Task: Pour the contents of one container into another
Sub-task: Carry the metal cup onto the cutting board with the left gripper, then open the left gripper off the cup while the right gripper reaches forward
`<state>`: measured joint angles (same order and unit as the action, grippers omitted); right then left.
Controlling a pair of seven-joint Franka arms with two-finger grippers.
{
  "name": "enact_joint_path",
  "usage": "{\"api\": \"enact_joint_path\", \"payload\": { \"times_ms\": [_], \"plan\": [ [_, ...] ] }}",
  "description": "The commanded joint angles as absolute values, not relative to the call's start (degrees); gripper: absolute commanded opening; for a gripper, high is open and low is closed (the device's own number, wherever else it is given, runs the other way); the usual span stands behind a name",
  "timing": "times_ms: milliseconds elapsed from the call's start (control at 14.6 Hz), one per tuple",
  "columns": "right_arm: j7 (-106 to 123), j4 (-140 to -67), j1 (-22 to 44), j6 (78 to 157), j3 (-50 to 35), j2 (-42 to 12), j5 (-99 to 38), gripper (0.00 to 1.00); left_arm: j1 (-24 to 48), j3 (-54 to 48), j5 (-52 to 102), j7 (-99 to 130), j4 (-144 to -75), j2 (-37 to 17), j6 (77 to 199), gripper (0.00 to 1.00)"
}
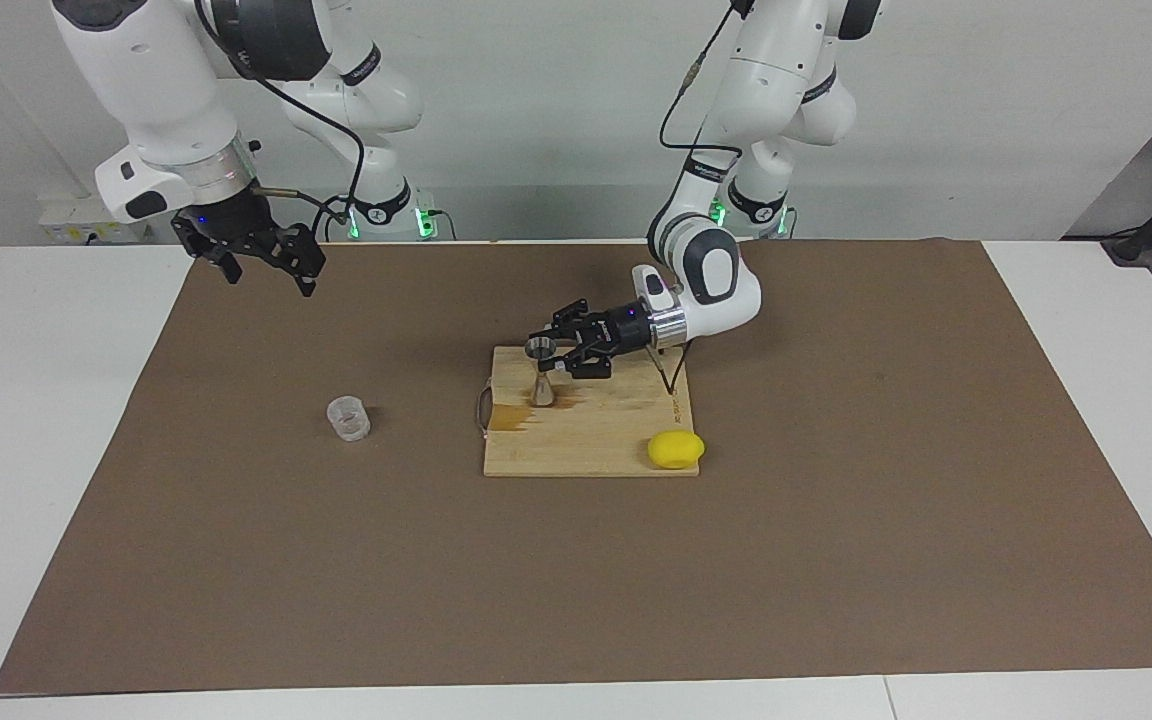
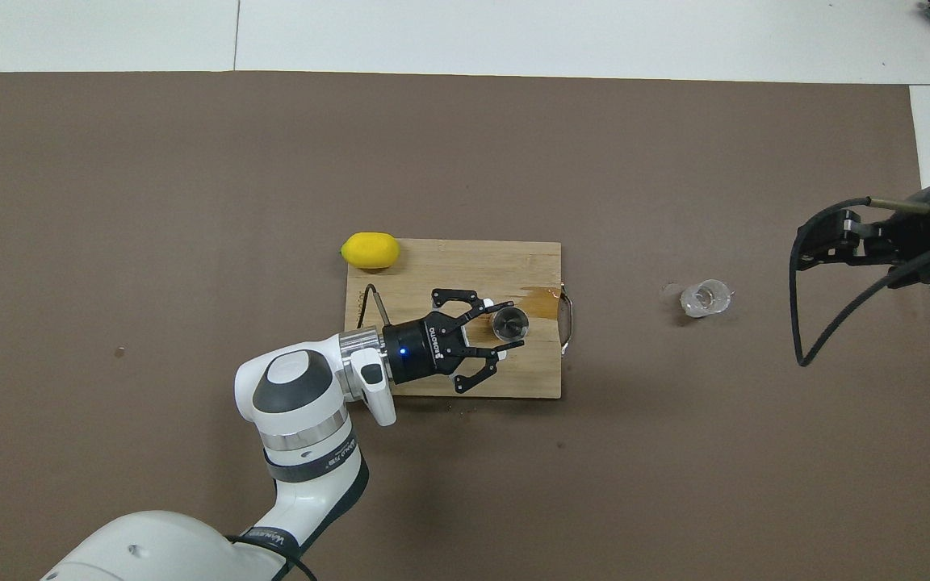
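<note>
Steadying the jigger [image 1: 541,370] upright in my clenched left tool [image 1: 558,352], I keep my grip around its upper cup firm while my released right tool [image 1: 266,262] must fetch the clear cup [image 1: 347,418].

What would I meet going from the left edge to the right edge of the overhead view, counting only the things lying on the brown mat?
Lemon → wooden cutting board → silver jigger standing on the board → clear cup.
</note>
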<state>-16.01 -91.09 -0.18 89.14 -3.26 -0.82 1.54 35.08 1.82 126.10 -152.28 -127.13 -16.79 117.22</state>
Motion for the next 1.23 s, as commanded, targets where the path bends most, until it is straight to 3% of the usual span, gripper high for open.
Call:
{"api": "enact_joint_path", "payload": {
  "times_ms": [0, 68, 137, 410, 478, 546, 751, 1161],
  "plan": [
    [-15.99, -92.20, -0.62, 92.44, -3.43, -0.35, 1.14, 0.87, 35.95, 2.37, 127.79, -154.42, -128.32, -16.35, 117.86, 0.22],
    [-18.69, -92.63, -0.62, 92.90, -3.43, -0.35, 1.14, 0.79, 35.95, 2.29, 128.14, -154.42, -128.49, -16.70, 117.86, 0.22],
    [-23.51, -92.90, -0.62, 92.90, -3.43, -0.35, 0.97, 0.79, 35.95, 2.29, 128.41, -154.51, -128.50, -17.13, 117.86, 0.23],
    [-44.87, -96.32, -2.71, 96.05, -3.43, -0.70, -4.99, 0.87, 35.95, 2.29, 128.41, -154.51, -128.76, -17.23, 118.12, 0.31],
    [-48.39, -97.20, -3.59, 97.11, -3.43, -0.88, -6.49, 0.87, 35.95, 2.29, 128.41, -154.42, -129.02, -17.23, 118.39, 0.55],
    [-51.30, -98.08, -4.39, 97.55, -3.43, -1.49, -7.20, 0.87, 35.86, 2.29, 128.41, -154.42, -128.94, -17.23, 118.74, 1.00],
    [-58.09, -102.91, -7.90, 102.38, -3.34, -2.98, -9.92, 0.91, 35.25, 2.29, 128.32, -153.99, -128.94, -17.14, 118.57, 1.00],
    [-58.80, -102.74, -13.09, 105.99, -3.43, -12.73, -17.30, 0.94, 32.35, 2.63, 127.01, -152.58, -135.07, -14.16, 113.39, 1.00]
  ]
}}
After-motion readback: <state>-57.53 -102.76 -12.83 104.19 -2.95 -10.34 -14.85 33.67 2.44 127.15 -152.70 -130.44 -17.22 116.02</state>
